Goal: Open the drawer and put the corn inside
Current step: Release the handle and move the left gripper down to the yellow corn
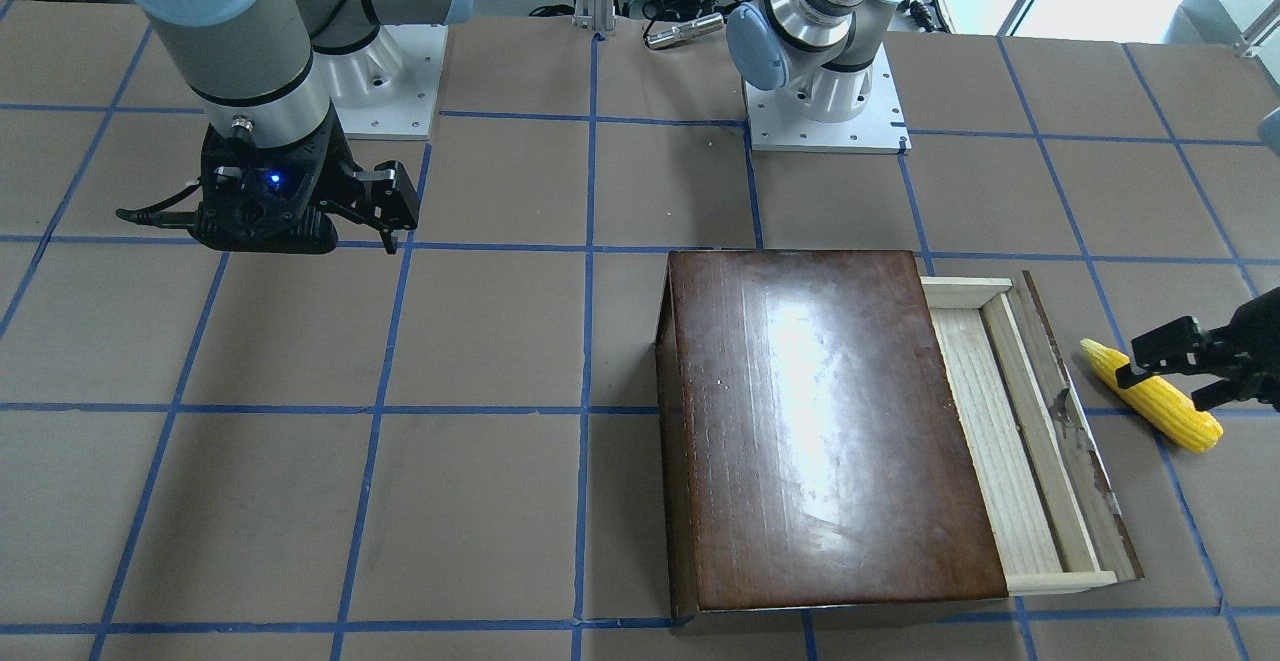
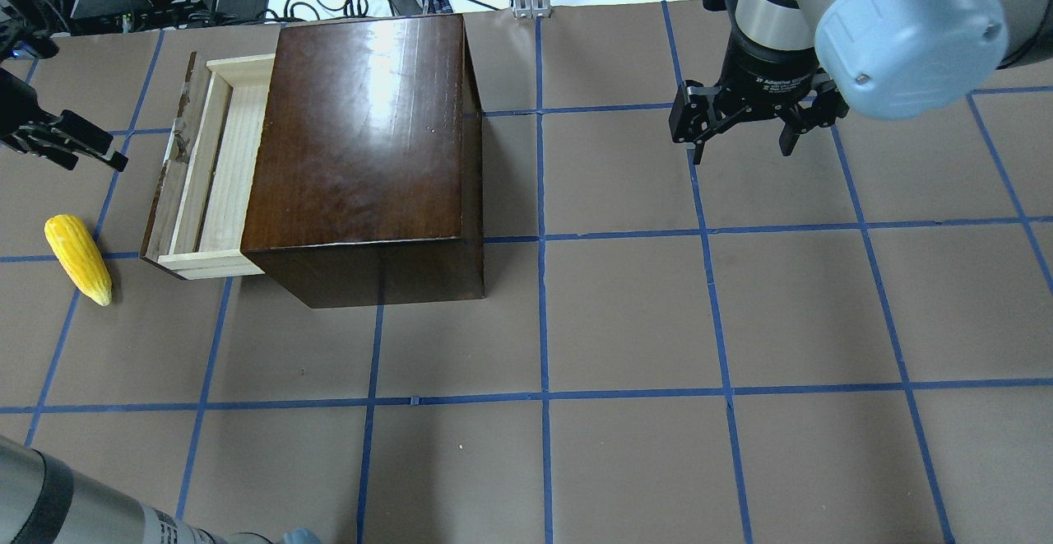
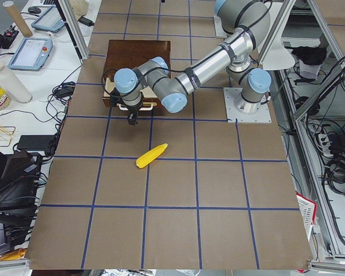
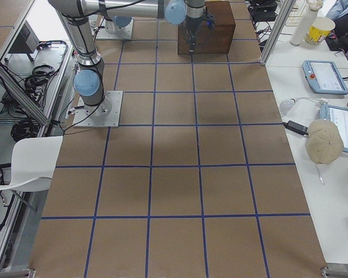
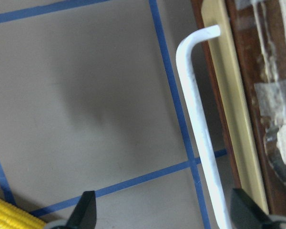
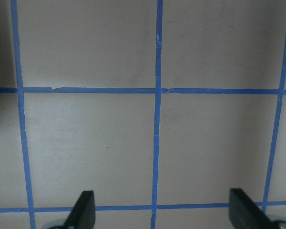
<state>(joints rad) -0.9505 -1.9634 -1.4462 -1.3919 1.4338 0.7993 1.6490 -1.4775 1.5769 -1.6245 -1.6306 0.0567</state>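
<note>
I see corn point(image 2: 78, 258): bright yellow, tapered, kernel rows, lying on table point(image 1: 480, 341) just beside part-open drawer point(image 1: 985, 421). L gripper point(image 5: 164, 210) jaws wide by whitish handle point(image 5: 198, 119); R gripper point(image 2: 740, 149) wide too.

You see the drawer point(image 2: 234, 167) pulled partway out of the glossy dark-brown box point(image 2: 362, 132), its pale-wood tray showing and its worn dark front with the whitish handle point(image 5: 198, 119) facing away from the box. The bright yellow corn point(image 2: 78, 258) lies flat beyond that front, near it but apart, slanted.
</note>
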